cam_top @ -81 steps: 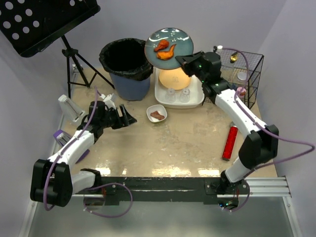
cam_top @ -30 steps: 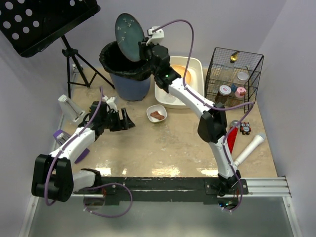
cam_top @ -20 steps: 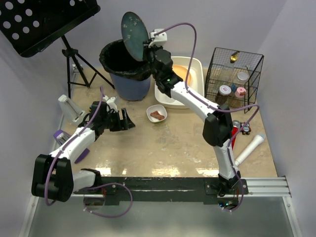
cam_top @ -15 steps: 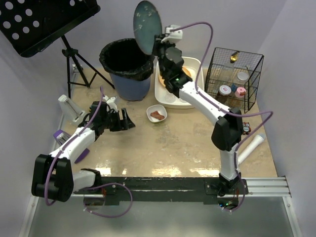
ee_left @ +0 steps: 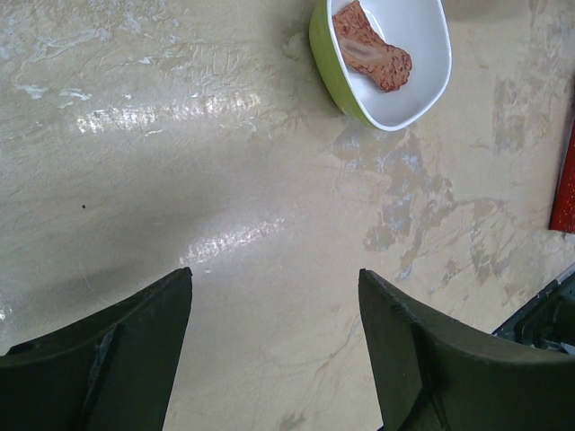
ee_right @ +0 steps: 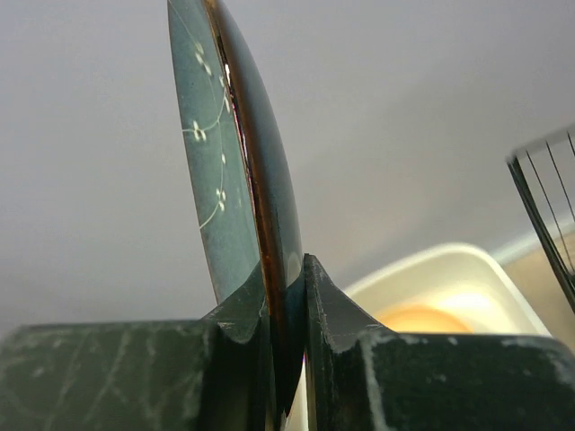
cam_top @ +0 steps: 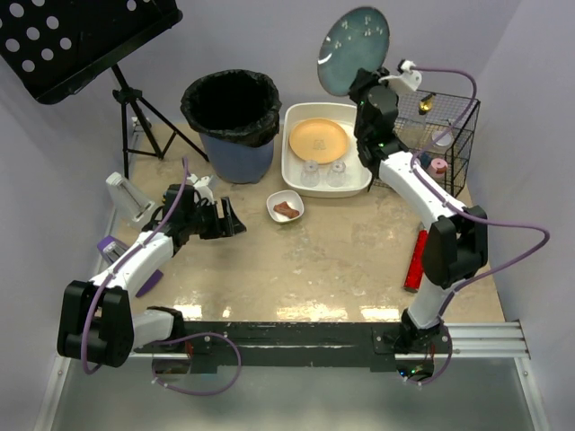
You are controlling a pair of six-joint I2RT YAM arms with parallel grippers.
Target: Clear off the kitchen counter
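Note:
My right gripper (cam_top: 363,83) (ee_right: 284,296) is shut on the rim of a blue-green plate (cam_top: 352,39) (ee_right: 235,162), held on edge high above the back of the white tub (cam_top: 295,172). The plate's face is bare. An orange plate (cam_top: 318,140) and two clear glasses (cam_top: 322,172) lie in the tub. A small green-and-white bowl (cam_top: 286,206) (ee_left: 388,56) with a brown piece of food rests on the kitchen counter (cam_top: 314,260). My left gripper (cam_top: 232,217) (ee_left: 274,305) hovers open over bare counter, left of the bowl.
A black-lined bin (cam_top: 230,118) stands at the back left. A black wire basket (cam_top: 440,135) with small items sits at the back right. A red flat object (cam_top: 418,260) lies on the right. A music stand (cam_top: 81,45) rises at the far left.
The right arm swung the plate from over the bin rightward to above the tub's back right. The chicken pieces that lay on the plate earlier are gone. The left arm stayed still.

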